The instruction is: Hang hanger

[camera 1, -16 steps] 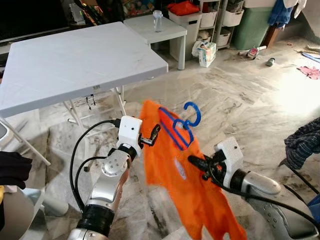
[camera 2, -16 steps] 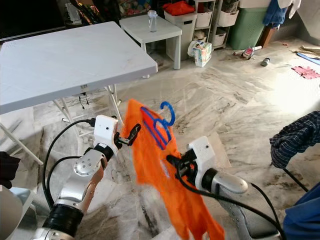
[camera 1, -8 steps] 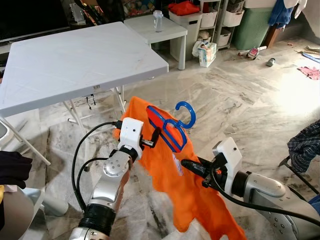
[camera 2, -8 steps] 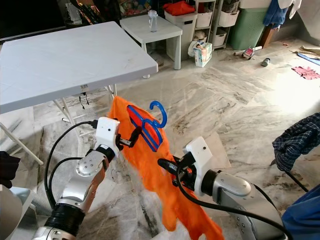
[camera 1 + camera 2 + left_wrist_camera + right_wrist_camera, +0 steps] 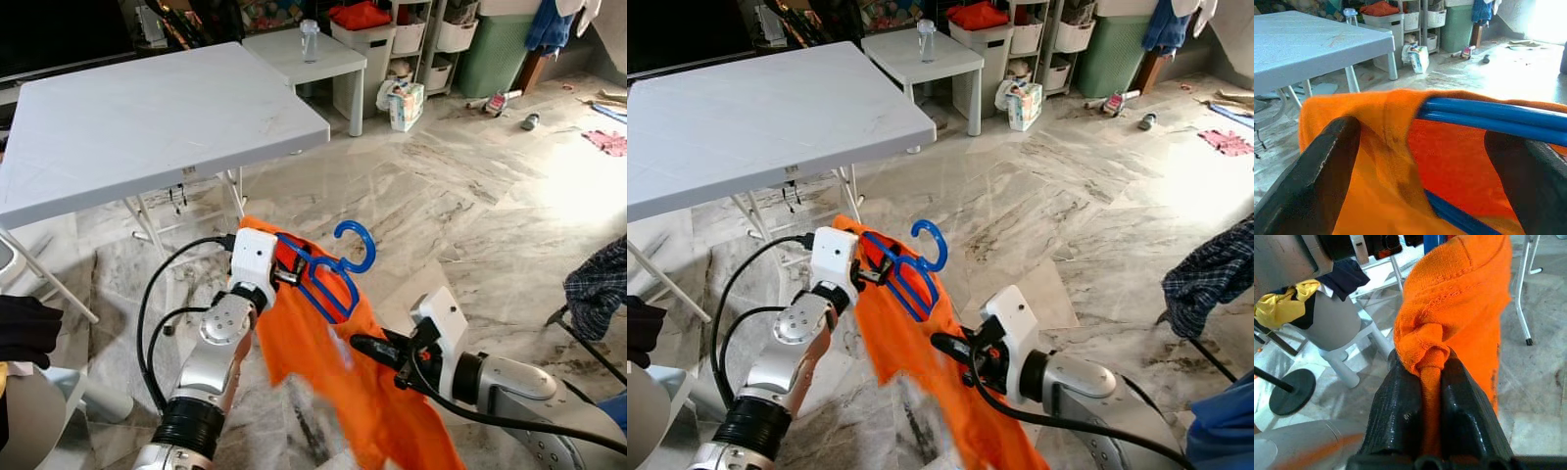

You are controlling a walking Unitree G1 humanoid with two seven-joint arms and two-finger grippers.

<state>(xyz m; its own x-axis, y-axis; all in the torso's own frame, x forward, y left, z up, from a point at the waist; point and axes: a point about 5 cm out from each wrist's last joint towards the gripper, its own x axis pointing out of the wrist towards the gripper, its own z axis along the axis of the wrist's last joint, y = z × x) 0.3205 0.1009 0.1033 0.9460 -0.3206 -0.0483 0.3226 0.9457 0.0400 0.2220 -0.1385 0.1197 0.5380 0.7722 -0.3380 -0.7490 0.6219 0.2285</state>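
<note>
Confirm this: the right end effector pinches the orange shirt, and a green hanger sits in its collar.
Not quite. The hanger is blue, as the left eye view shows. The rest holds: the right end effector pinches the orange shirt.

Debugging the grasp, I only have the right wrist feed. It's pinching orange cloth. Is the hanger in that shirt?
Observer: Yes. The blue hanger is threaded in the orange shirt, hook sticking up free.
Operator: Who holds the hanger end?
Observer: The left gripper is at the hanger's arm near the collar; in its wrist view the fingers straddle the blue bar, spread apart.
Operator: Shirt off the floor?
Observer: It hangs between the left gripper and the right gripper; its lower edge runs out of frame.
</note>
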